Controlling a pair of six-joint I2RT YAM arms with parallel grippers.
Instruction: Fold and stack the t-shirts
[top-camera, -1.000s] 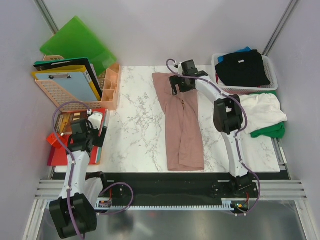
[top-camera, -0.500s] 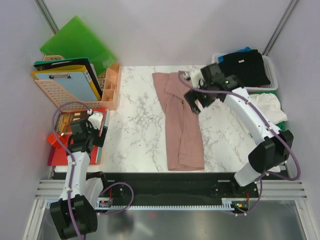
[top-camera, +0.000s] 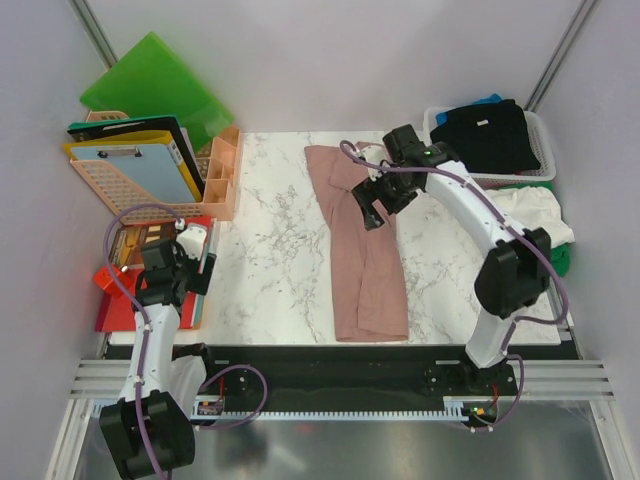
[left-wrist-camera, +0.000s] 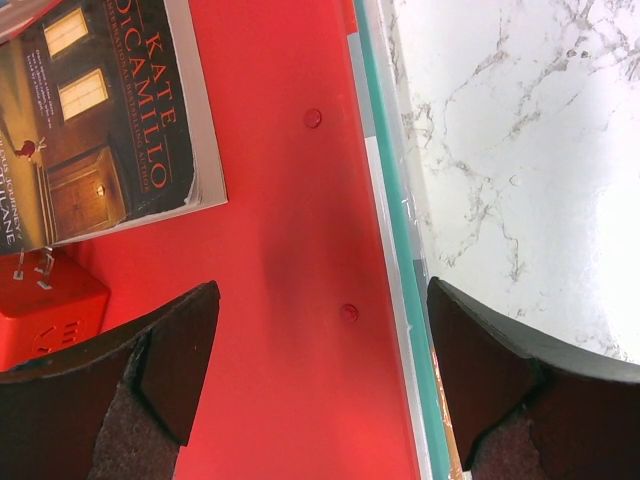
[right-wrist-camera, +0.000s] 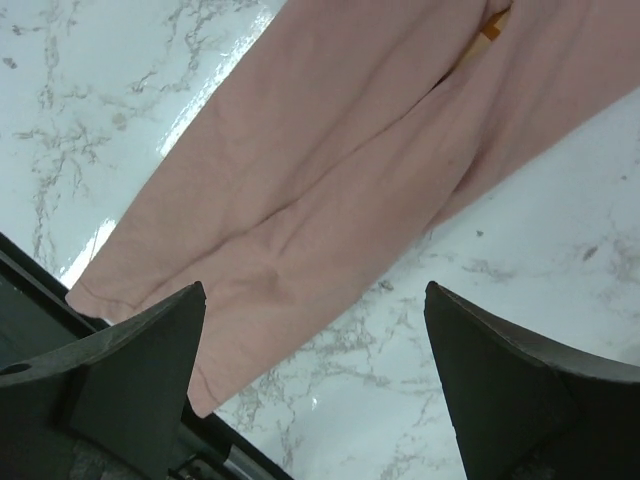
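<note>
A dusty pink t-shirt (top-camera: 362, 255) lies on the marble table, folded lengthwise into a long strip that runs from the far edge to the near edge. My right gripper (top-camera: 372, 207) hovers open above its upper half. In the right wrist view the pink t-shirt (right-wrist-camera: 330, 150) fills the space ahead of the right gripper (right-wrist-camera: 312, 292), and nothing is between the fingers. A black t-shirt (top-camera: 488, 135) sits in a white basket over a blue one (top-camera: 488, 100). White (top-camera: 530, 215) and green (top-camera: 540, 262) t-shirts lie beside it. My left gripper (top-camera: 190, 258) (left-wrist-camera: 322, 300) is open over a red folder.
A white basket (top-camera: 545, 165) stands at the far right. At the far left are a green folder (top-camera: 155, 85) and an orange rack (top-camera: 150, 185) holding clipboards. A red folder (left-wrist-camera: 290, 200) with a book (left-wrist-camera: 90, 110) on it lies at the table's (top-camera: 270, 250) left edge.
The right arm swung from the shirt's far end out to the right, then back over the shirt's upper half, staying open. The left arm and shirt have not moved.
</note>
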